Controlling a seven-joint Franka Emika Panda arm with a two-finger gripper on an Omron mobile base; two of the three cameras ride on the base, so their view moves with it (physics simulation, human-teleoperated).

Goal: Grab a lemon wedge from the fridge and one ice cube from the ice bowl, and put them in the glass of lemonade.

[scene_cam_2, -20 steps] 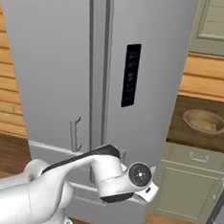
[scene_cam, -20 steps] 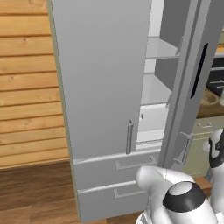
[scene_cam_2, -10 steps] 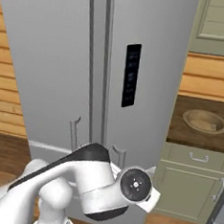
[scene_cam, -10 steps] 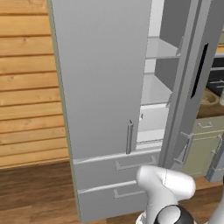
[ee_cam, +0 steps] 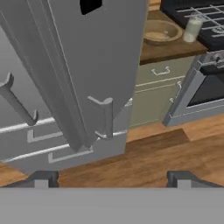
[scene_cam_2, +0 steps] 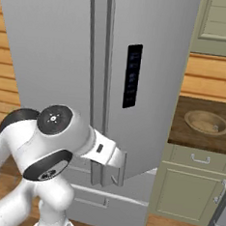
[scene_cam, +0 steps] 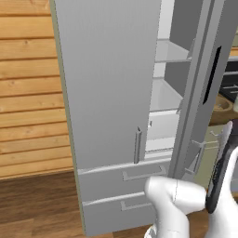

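While the gripper point(ee_cam: 112, 178) is hanging wide open and holding nothing, the fridge point(ee_cam: 83, 65) is standing just ahead with one door open. Farther back, the ice bowl point(ee_cam: 160, 31) and the glass of lemonade point(ee_cam: 192, 29) are sitting near each other.

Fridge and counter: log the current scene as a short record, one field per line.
fridge: right door swung open, white shelves showing in the left base view; left door shut
lemon wedge: not made out on the shelves
ice bowl: on the wooden counter right of the fridge
glass of lemonade: beside the bowl, at the stove's edge
gripper: open, empty, low in front of the fridge, aimed at its right door handle
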